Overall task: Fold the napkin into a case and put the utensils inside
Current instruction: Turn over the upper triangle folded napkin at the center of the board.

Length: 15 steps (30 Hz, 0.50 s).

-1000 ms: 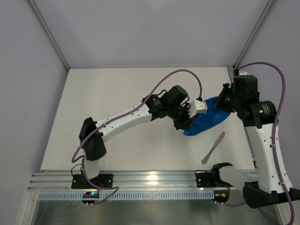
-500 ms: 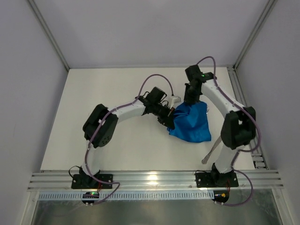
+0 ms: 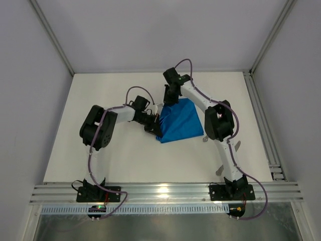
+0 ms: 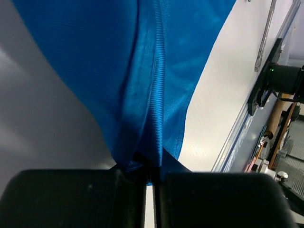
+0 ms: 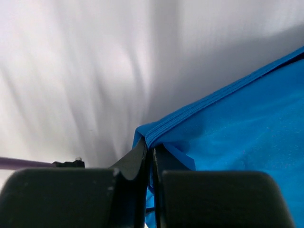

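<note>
1 napkin (image 3: 181, 123) | left hand (image 3: 153, 126) clamped on it | right hand (image 3: 168, 100) clamped on it | 2 utensils (image 3: 219, 171) visible

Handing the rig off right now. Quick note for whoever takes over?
Left tool: shut on a corner of the bright blue cloth napkin.
Right tool: shut on another corner.
Napkin is spread between them, not folded yet.
One slim silver metal utensil lies on the table right of the napkin, partly behind the right arm; the second's end shows at the napkin's right corner.
To do: fold the napkin, slip the utensils inside.
</note>
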Each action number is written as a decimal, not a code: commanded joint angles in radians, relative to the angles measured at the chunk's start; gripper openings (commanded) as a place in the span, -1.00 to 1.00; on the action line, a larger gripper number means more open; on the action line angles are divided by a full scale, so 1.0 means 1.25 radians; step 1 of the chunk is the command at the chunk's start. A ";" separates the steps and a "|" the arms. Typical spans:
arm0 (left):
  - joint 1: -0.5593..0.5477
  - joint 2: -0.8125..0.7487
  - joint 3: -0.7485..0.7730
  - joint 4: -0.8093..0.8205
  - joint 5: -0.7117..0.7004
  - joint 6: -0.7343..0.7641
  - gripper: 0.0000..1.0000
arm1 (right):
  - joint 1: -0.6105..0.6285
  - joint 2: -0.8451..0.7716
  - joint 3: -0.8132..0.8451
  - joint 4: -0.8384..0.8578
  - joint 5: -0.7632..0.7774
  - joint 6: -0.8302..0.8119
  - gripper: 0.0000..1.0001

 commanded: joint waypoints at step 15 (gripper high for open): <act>0.094 -0.084 -0.055 -0.094 -0.147 0.068 -0.14 | 0.032 -0.070 0.022 0.237 -0.063 0.109 0.27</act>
